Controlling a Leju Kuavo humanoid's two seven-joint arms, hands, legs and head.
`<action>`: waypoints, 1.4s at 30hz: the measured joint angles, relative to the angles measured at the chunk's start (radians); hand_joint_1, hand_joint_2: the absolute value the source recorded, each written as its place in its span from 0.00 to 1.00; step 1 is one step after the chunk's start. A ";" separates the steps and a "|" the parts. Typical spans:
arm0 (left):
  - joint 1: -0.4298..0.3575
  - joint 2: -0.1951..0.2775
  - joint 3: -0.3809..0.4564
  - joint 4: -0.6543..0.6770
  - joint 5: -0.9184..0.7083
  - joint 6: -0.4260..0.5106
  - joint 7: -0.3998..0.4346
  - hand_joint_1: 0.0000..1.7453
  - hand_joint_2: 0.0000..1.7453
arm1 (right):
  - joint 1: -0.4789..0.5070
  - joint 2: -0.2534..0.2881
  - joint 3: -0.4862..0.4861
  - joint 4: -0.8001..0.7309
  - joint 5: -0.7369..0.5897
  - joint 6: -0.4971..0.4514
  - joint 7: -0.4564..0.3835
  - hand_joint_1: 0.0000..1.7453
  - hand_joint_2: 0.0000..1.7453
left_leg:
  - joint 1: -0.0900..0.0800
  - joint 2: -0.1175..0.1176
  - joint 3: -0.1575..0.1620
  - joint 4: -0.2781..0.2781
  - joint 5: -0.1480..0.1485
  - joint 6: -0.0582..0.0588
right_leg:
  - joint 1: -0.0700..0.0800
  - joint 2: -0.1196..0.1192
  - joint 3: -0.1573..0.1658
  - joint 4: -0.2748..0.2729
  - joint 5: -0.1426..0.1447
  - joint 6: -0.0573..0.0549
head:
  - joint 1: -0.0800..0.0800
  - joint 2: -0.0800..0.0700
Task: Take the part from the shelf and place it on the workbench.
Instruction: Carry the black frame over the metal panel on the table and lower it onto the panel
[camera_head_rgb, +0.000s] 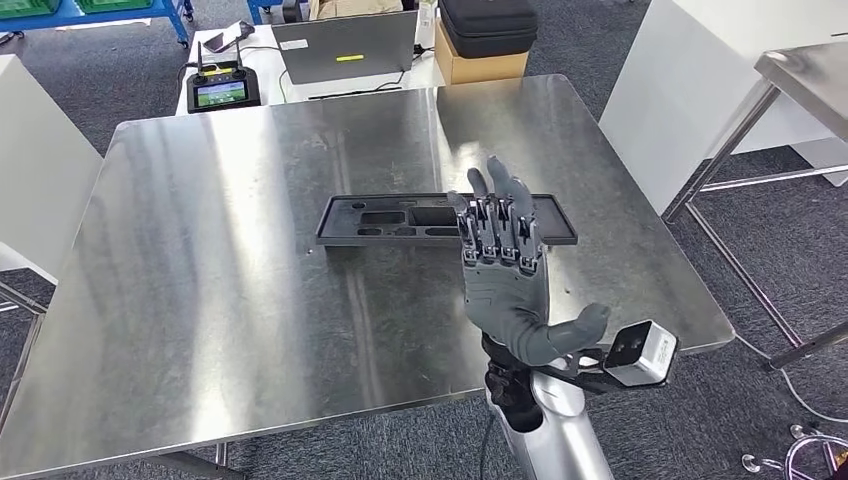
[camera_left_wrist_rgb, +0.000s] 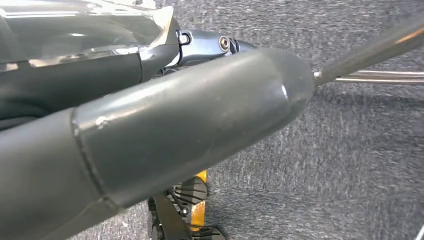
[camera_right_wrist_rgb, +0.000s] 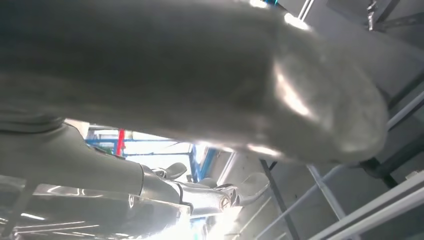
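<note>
The part (camera_head_rgb: 446, 220), a long flat black tray-like piece with several recesses cut into its top, lies flat on the steel desk (camera_head_rgb: 230, 290), roughly at the middle of the surface and a little toward the far edge, its long side running parallel to that edge. Nothing holds it.

The right hand (camera_head_rgb: 508, 275) is raised above the desk near the near edge, palm turned toward the camera, its fingers (camera_head_rgb: 497, 215) stretched out straight and slightly apart, the thumb sticking out to the side. It holds nothing, and the fingertips overlap the part's right half in the head view, though the hand stands clear above it. In the right wrist view the thick grey thumb (camera_right_wrist_rgb: 210, 75) lies close to the lens.

The left hand (camera_left_wrist_rgb: 150, 135) appears in the left wrist view as a thick grey thumb over grey carpet; whether its fingers are apart or together I cannot tell.

Beyond the desk's far edge stand a laptop (camera_head_rgb: 348, 48), a handheld controller with a lit screen (camera_head_rgb: 222, 88) and a black case on a cardboard box (camera_head_rgb: 487, 38).
</note>
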 joint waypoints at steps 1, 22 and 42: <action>-0.001 0.000 0.001 0.000 0.000 -0.003 -0.004 0.00 0.00 | 0.008 -0.002 -0.003 -0.011 0.003 0.001 0.000 0.00 0.00 | 0.000 0.000 0.000 0.000 0.000 0.000 | 0.000 0.000 0.000 0.000 0.000 0.000 | 0.000 0.000; -0.047 -0.017 0.000 -0.005 -0.018 -0.024 -0.035 0.00 0.00 | 0.050 -0.019 -0.070 -0.072 0.015 0.041 -0.001 0.00 0.00 | 0.013 0.012 -0.014 -0.005 0.039 -0.001 | -0.025 -0.010 0.079 0.000 -0.056 0.052 | 0.003 0.000; -0.104 -0.036 -0.018 -0.009 -0.035 -0.046 0.000 0.00 0.00 | 0.136 0.014 -0.240 -0.200 0.068 0.032 -0.001 0.00 0.00 | 0.012 0.010 -0.002 -0.006 0.028 0.026 | -0.014 -0.017 -0.021 0.069 -0.055 0.042 | 0.004 0.000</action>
